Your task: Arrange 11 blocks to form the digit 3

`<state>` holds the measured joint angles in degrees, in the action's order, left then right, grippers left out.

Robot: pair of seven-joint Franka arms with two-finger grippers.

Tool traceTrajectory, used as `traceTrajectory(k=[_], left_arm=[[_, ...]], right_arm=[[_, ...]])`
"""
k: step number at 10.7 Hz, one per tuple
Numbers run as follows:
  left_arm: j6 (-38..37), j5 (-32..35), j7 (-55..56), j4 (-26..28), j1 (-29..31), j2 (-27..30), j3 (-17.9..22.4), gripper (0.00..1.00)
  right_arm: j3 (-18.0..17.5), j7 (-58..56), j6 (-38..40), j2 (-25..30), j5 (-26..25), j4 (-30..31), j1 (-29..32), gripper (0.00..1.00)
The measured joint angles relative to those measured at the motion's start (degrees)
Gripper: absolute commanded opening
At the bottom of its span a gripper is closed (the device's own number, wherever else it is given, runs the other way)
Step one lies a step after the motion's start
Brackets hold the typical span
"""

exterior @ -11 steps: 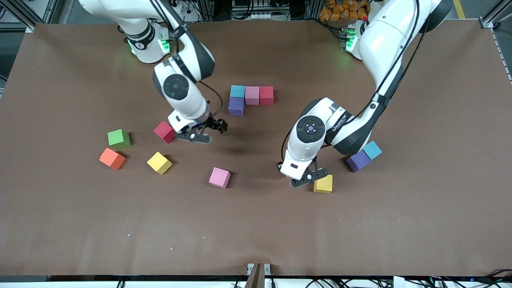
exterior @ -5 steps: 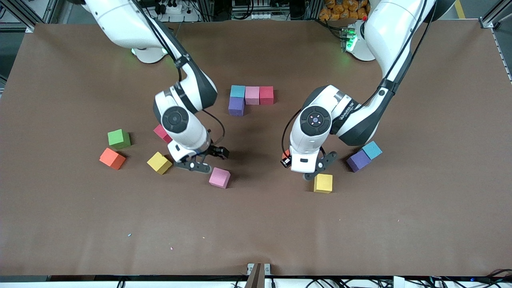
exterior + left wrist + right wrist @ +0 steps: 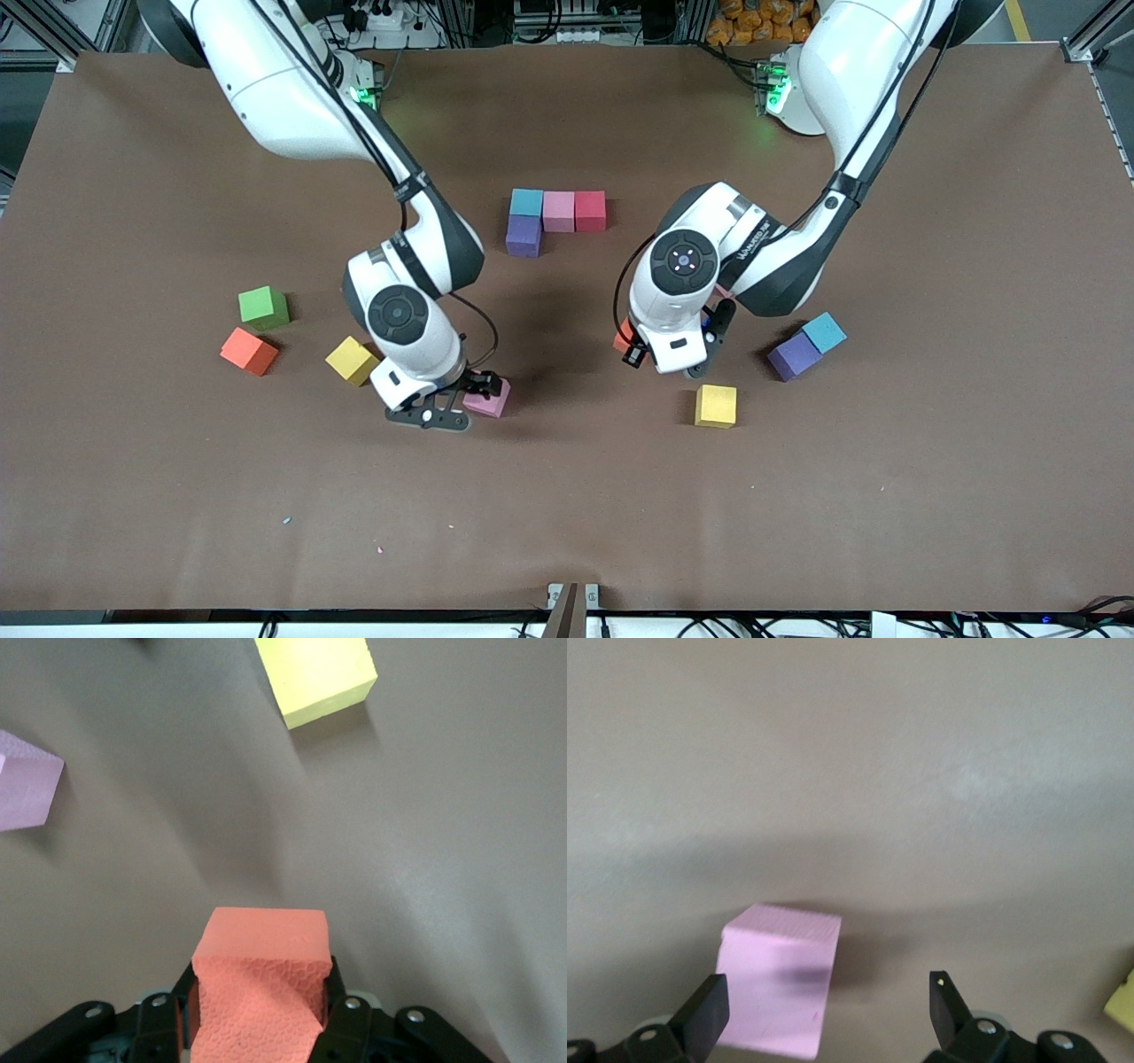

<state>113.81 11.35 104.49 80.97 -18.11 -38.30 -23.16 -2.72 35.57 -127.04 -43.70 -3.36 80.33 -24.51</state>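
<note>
Blocks lie scattered on the bench: the right gripper (image 3: pixel 462 409) has its fingers spread wide, a pink block (image 3: pixel 780 979) between them but off-centre, so closing may skew it. The left gripper (image 3: pixel 675 354), off to one side of the yellow block (image 3: pixel 715 406), pinches an orange block (image 3: pixel 260 979), which could slip.

A robotics lab: aluminium framing (image 3: pixel 53 35) and cables (image 3: pixel 549 22) edge the table.
</note>
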Motion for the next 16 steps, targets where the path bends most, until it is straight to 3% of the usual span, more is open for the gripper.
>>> traceTrajectory(k=[6, 12, 13, 14, 15, 16], left_arm=[[0.01, 0.0, 0.79, -0.11, 1.34, 1.87, 0.02, 0.0], [0.01, 0.0, 0.15, -0.15, 3.41, 2.96, 0.21, 0.0], [0.01, 0.0, 0.12, -0.17, 3.72, 3.08, 0.22, 0.0], [0.01, 0.0, -0.14, -0.17, 4.13, 3.21, 0.22, 0.0], [0.01, 0.0, -0.84, -0.17, 4.47, 3.31, 0.23, 0.0], [0.01, 0.0, -1.12, -0.17, 4.7, 3.37, 0.23, 0.0]], right_arm=[[-0.56, 5.35, -0.06, -6.53, 0.0, -7.26, -0.65, 1.0], [-0.66, 9.4, 1.05, -9.17, 0.0, -8.12, -2.91, 1.0], [-0.69, 9.45, 1.39, -9.21, 0.0, -8.1, -3.02, 0.75], [-0.7, 9.46, 2.1, -9.21, 0.0, -8.01, -3.32, 0.2], [-0.7, 9.48, 2.66, -9.22, 0.0, -7.83, -3.67, 0.0], [-0.7, 9.52, 2.89, -9.23, -0.01, -7.66, -3.89, 0.0]])
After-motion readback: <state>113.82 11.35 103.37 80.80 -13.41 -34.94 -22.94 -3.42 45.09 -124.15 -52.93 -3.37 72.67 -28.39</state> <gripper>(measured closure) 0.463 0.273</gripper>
